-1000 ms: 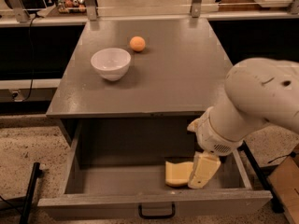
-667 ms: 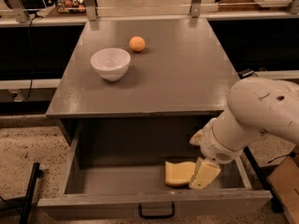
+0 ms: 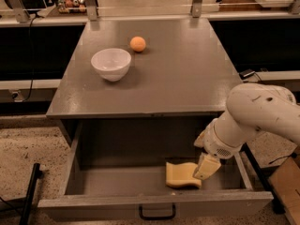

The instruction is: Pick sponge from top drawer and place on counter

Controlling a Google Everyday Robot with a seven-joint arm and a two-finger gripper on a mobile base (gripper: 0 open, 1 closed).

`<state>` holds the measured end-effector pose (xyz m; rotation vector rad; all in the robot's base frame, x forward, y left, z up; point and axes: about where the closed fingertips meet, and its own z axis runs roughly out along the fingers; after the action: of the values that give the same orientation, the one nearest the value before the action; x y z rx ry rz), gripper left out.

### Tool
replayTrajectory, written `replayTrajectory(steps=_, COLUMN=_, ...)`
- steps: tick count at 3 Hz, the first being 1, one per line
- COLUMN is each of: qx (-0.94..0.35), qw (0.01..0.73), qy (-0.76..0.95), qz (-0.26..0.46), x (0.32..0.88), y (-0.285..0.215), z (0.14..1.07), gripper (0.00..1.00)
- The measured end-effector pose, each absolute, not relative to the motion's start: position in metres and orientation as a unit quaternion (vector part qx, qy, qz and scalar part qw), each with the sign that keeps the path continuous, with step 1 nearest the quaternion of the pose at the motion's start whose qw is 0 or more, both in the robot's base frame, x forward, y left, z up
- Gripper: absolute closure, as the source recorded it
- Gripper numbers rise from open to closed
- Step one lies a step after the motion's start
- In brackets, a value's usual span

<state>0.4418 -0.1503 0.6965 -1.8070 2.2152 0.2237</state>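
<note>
The top drawer stands pulled open below the counter, its black bar handle at the front. The pale yellow sponge lies on the drawer floor near the front right. My gripper hangs from the white arm inside the drawer, at the sponge's right edge, with one pale finger touching or overlapping it. Whether the sponge is held does not show.
A white bowl and a small orange ball sit on the counter's far left part. Metal posts and a rail stand behind the counter. A cardboard box is on the floor at the right.
The arm has shifted right and slightly lower in the drawer. The sponge has stayed at about the same spot on the drawer floor.
</note>
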Motion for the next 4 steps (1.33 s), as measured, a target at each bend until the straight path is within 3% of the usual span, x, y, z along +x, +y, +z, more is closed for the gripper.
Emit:
replayTrajectory(steps=3, qx=-0.639, qw=0.169, qy=0.747, qz=0.07, x=0.443, y=-0.137, z=0.641, gripper=0.28)
replayTrajectory(steps=4, qx=-0.645, qw=0.166, qy=0.742, qz=0.077, x=0.44, y=-0.131, z=0.627, gripper=0.31)
